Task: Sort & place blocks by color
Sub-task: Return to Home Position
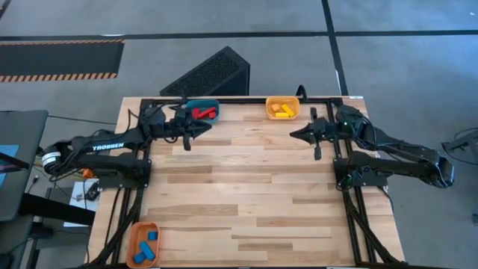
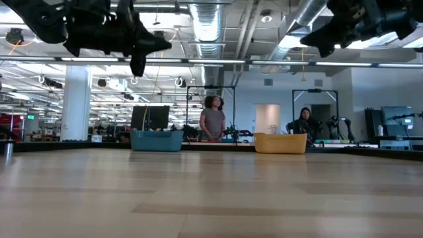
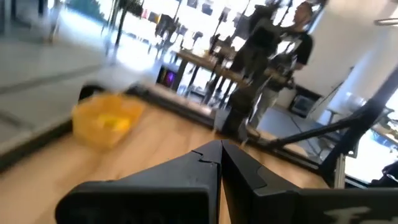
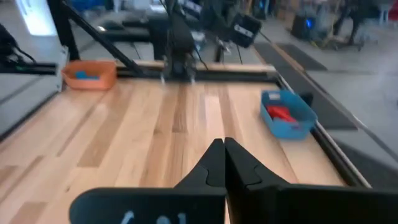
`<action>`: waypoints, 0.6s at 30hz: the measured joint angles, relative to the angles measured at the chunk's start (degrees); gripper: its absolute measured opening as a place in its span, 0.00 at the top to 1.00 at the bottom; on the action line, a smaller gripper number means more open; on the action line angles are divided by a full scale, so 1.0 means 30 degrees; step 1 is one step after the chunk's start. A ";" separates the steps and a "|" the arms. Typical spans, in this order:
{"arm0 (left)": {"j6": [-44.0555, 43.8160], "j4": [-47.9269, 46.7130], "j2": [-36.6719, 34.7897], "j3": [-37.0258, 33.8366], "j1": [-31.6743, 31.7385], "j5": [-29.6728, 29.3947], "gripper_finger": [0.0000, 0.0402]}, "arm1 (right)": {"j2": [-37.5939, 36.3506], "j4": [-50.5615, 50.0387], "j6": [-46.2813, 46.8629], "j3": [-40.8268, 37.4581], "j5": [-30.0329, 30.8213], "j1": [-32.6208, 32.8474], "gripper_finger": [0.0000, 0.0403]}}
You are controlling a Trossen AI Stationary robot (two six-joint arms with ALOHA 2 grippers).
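Observation:
Red blocks (image 1: 202,113) lie in a blue bin (image 1: 190,109) at the table's far edge. Yellow blocks (image 1: 281,110) lie in a yellow bin (image 1: 284,100) beside it to the right. Blue blocks (image 1: 149,245) lie in an orange bin (image 1: 135,240) at the near left corner. My left gripper (image 1: 206,127) hangs shut and empty above the table, just in front of the blue bin. My right gripper (image 1: 293,133) hangs shut and empty near the yellow bin. The two point at each other across the table's far half.
The wooden table (image 1: 246,194) lies bare between the arms and toward its near edge. A black metal frame (image 1: 328,99) runs along the far and side edges. A dark slatted box (image 1: 209,73) stands behind the table. Two people (image 2: 213,119) show in the room beyond.

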 joint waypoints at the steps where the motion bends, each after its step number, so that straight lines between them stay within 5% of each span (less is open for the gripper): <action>1: 0.0335 0.0181 -0.0237 0.0019 -0.0164 0.0009 1.00 | 0.0131 0.0469 -0.0068 0.0000 -0.0338 -0.0056 0.98; 9: 0.1216 0.0020 -0.4420 -0.2326 -0.0576 -0.0420 1.00 | -0.0642 0.1134 -0.0606 -0.0317 -0.0947 -0.0218 0.99; 13: 0.1739 -0.0041 -0.6311 -0.3906 -0.0572 -0.2355 1.00 | -0.1799 0.3233 -0.0173 -0.1717 -0.1254 -0.0250 0.99; 18: 0.2008 -0.3015 -0.6874 -0.4503 -0.0539 -0.6277 1.00 | -0.1611 0.4968 0.1676 -0.2809 0.3409 -0.1038 0.99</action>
